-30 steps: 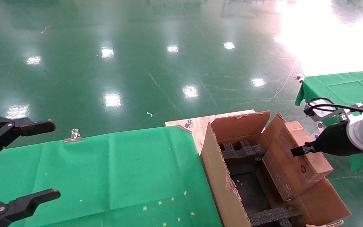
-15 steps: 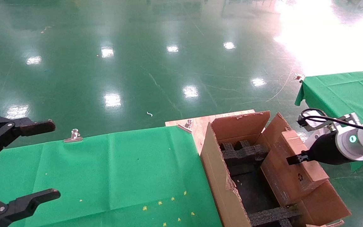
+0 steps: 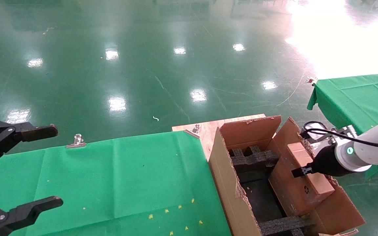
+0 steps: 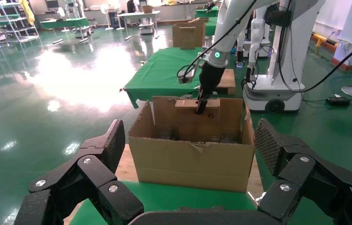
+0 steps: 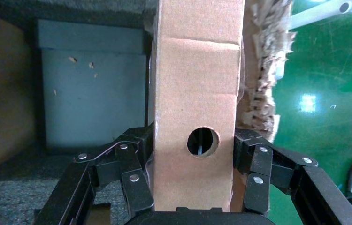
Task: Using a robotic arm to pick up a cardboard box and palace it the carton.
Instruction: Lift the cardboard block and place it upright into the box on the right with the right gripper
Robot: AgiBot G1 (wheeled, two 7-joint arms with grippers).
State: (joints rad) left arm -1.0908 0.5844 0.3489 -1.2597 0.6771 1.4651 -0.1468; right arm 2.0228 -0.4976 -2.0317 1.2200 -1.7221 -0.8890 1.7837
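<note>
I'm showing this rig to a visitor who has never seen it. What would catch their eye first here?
First, the right end effector clamped on the small box, holding it tilted, partly down inside the carton along its right flap. Next, the black foam in the carton. The left end effector hangs open over the green cloth, far left.
</note>
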